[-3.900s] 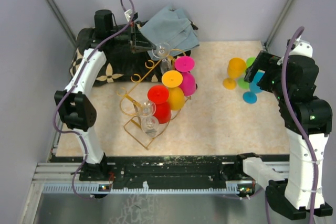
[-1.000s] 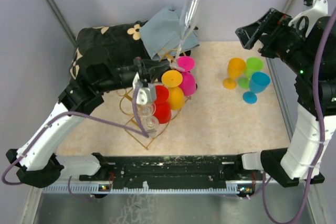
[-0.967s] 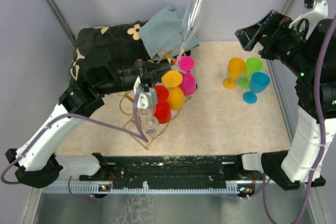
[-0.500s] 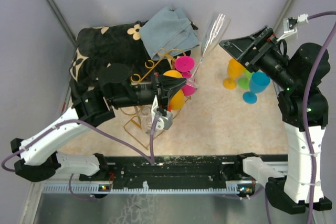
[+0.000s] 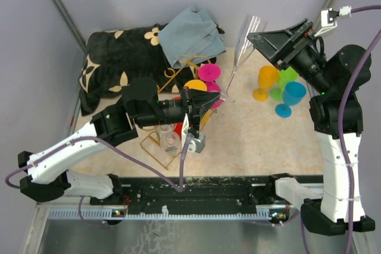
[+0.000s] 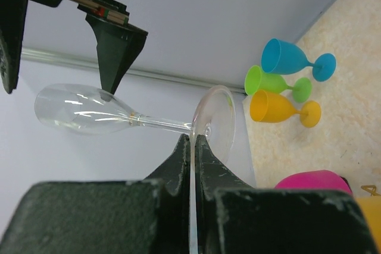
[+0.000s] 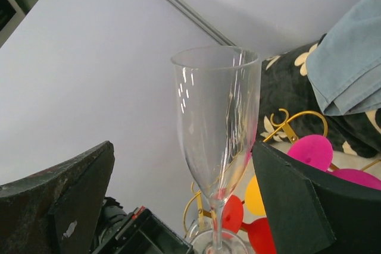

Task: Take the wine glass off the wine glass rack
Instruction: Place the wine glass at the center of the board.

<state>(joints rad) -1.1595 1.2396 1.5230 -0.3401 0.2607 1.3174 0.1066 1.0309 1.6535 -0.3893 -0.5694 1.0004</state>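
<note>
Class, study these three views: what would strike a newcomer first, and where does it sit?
A clear wine glass hangs in mid-air above the far side of the table, its foot pinched by the shut left gripper while the open right gripper flanks its bowl. Next come the bright colours: an orange cup, green cup and blue cup standing far right, and a pink cup and yellow cup at the gold rack.

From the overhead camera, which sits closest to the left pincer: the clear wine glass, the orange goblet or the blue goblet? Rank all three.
1. Clear wine glass: gripped at its foot by the left pincer.
2. Orange goblet: on the table to the pincer's right.
3. Blue goblet: farther right, beyond the orange one.
</note>
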